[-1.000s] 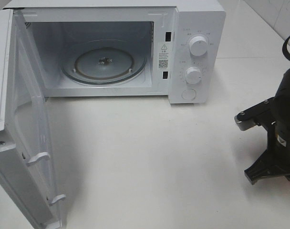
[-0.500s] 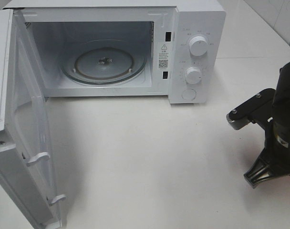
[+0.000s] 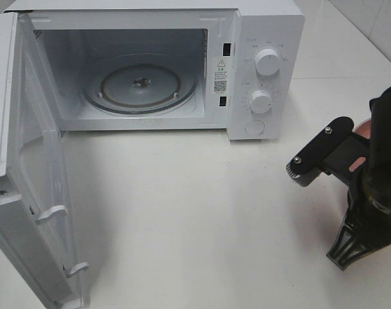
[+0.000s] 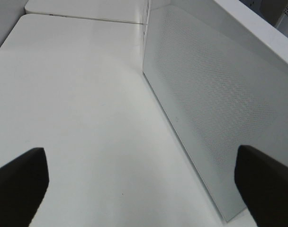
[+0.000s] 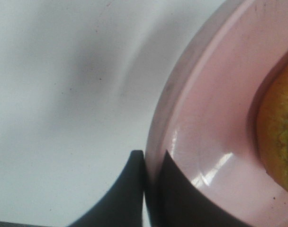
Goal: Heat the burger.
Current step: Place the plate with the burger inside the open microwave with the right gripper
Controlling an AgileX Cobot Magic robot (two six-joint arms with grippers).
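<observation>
Exterior high: white tabletop (image 3: 202, 212), open white microwave (image 3: 266, 32) at back.

One microwave (image 3: 272, 29), one glass turntable (image 3: 141, 84), two dials (image 3: 267, 62), one round button (image 3: 254, 127), one pink plate (image 5: 215, 109), one burger (image 5: 279, 123), two tools (image 4: 140, 161) (image 5: 151, 156).

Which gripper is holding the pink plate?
The right gripper: its fingers pinch the rim of the pink plate, while the left gripper hangs open beside the microwave door.

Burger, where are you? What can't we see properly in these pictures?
- burger: right wrist view cuts it to a golden edge; high view, the right arm hides it.
- pink plate: both views show only part.
- microwave dial labels: high view, too small to read.
</observation>
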